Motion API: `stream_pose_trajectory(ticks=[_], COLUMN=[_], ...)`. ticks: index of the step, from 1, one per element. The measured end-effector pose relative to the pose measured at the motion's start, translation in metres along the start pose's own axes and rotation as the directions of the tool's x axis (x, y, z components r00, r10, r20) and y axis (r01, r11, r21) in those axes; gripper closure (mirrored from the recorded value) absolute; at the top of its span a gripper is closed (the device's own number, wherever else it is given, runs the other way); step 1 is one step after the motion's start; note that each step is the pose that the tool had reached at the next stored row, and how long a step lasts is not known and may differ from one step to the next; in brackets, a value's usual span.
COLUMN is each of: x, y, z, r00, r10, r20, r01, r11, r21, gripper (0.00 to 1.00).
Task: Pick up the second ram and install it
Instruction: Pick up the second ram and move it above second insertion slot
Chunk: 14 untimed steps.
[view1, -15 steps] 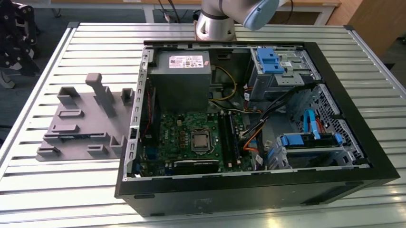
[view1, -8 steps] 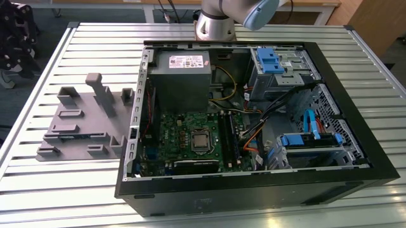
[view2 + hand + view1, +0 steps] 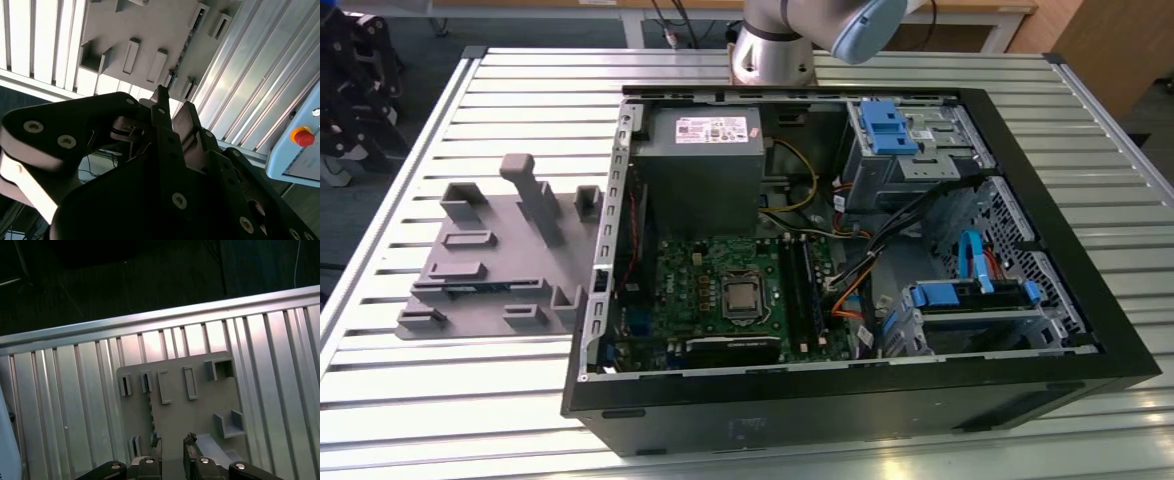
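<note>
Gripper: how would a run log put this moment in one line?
gripper: open, empty | nearest: holder | ram: on edge in holder, not grasped

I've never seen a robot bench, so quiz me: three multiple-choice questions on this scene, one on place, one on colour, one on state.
1. In the exterior view, the grey plastic holder block lies where, relative to the black metal computer case? A left B right C on top
2. The large flat circuit board inside the case is: A red B green C white
3. The case is: A closed B open-sided C overturned
Answers: 1 A, it lies left of the case; 2 B, its surface is green; 3 B, its insides show.
</note>
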<state>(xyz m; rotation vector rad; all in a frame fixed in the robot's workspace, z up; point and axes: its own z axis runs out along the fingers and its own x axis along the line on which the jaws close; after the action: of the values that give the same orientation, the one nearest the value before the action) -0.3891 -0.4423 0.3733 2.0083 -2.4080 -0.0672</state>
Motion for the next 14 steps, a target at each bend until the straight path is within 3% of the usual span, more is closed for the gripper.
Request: stream_pose_trajectory(ticks=[4,10,14], x=[0.0009,0.0013,0.0016], y=[0.0015,0.0014,0.0017], z=[0.0036,0.0084,0.0097], r00=[1.0000,0.9968,0.9959], r10=[-0.007,-0.079,-0.090], r20=[0.0023,-0.0005,-0.0011], r01=[0.007,0.079,0.090], r11=[0.9999,0.9968,0.9959], r21=[0.0109,0.0092,0.0095], gripper=[0.69,0.68,0.62])
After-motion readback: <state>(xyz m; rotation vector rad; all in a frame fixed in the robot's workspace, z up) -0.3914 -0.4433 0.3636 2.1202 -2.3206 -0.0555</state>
